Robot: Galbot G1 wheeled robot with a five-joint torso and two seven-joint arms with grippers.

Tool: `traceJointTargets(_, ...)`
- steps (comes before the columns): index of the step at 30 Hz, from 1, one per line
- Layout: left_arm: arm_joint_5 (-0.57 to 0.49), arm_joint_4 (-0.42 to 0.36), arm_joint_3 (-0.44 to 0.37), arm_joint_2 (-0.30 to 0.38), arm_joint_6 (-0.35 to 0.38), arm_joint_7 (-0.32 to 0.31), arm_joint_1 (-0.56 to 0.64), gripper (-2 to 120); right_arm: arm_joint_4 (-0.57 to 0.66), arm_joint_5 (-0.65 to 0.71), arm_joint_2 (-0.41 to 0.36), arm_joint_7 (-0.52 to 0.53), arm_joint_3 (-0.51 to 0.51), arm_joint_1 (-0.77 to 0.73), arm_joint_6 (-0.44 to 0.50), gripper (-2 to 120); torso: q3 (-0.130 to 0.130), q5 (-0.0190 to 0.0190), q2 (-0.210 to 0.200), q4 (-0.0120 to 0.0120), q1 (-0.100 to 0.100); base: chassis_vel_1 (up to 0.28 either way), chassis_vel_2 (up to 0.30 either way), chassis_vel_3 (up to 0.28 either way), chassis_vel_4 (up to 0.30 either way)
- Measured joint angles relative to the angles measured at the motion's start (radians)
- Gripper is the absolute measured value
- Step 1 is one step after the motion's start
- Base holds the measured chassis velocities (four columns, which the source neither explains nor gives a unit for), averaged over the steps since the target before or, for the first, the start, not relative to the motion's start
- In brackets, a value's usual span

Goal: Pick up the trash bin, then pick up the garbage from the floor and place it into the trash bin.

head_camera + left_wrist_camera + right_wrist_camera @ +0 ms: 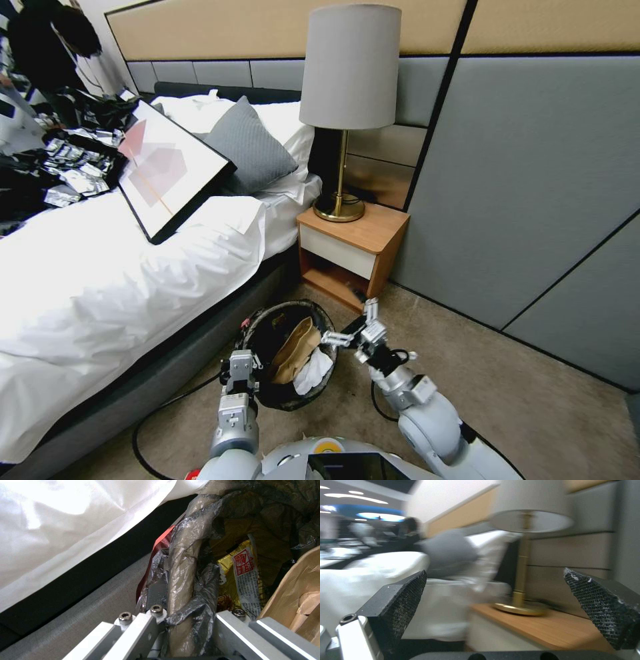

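The trash bin (267, 393), lined with a crinkly black bag, hangs just above the carpet between the bed and the nightstand. My left gripper (244, 361) is shut on its near rim; the left wrist view shows the bagged rim (182, 562) pinched in that gripper (190, 612). Garbage lies inside: a crumpled brown paper bag (297, 348), white paper (315, 377), a yellow wrapper (240, 572) and a red wrapper (160, 545) against the outside of the rim. My right gripper (351, 325) hovers open beside the bin's far right rim, its pads (403, 600) wide apart around nothing.
The bed (100, 287) with white sheets runs along the left, a framed picture (170, 167) on it. A wooden nightstand (350, 250) with a lamp (347, 73) stands just beyond the bin. A grey panelled wall (533, 187) closes the right. A black cable (160, 407) loops on the carpet.
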Motion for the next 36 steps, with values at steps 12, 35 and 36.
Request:
traceJointTargets(12,-0.013,-0.012,0.010,0.001,0.010,-0.008,0.018,1,-0.054,-0.023,0.050,0.023,0.087,-0.065,0.078,100,0.000,0.0000,0.000,0.0000,0.000,0.000,0.000,0.000,0.000)
traceJointTargets(35,-0.090,-0.052,0.027,0.008,0.138,-0.043,0.039,1,-0.084,-0.026,0.059,0.014,0.066,-0.023,0.071,100,0.000,-0.0001,0.000,-0.0001,0.000,0.008,0.010,0.010,0.011)
traceJointTargets(36,-0.099,-0.056,0.027,0.009,0.149,-0.048,0.039,1,-0.086,-0.027,0.059,0.013,0.064,-0.022,0.071,100,0.000,-0.0001,0.000,-0.0001,0.000,0.081,0.049,0.070,0.057)
